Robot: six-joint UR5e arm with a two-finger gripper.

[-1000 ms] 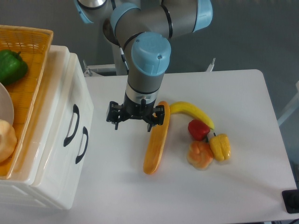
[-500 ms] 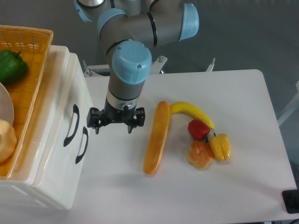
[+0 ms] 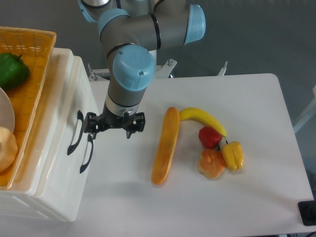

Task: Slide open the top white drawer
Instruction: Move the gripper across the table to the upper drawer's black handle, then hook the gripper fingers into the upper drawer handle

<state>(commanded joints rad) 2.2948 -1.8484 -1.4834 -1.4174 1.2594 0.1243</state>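
Black two-finger gripper (image 3: 112,123), fingers spread & holding nothing, has slid left from beside the long orange baguette-shaped loaf (image 3: 165,146) — now just beside the glossy white top drawer (image 3: 74,106) w/ its curved black handle (image 3: 75,132), drawer not yet pulled, approach nearly done.

Baguette (image 3: 165,146), banana (image 3: 203,119), three peppers on table (image 3: 256,197); orange wicker basket (image 3: 34,64) holds green pepper (image 3: 11,70).

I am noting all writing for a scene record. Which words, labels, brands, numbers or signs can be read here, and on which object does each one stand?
None: no readable text shows on the arm, the pincer, the top white drawer or the table.
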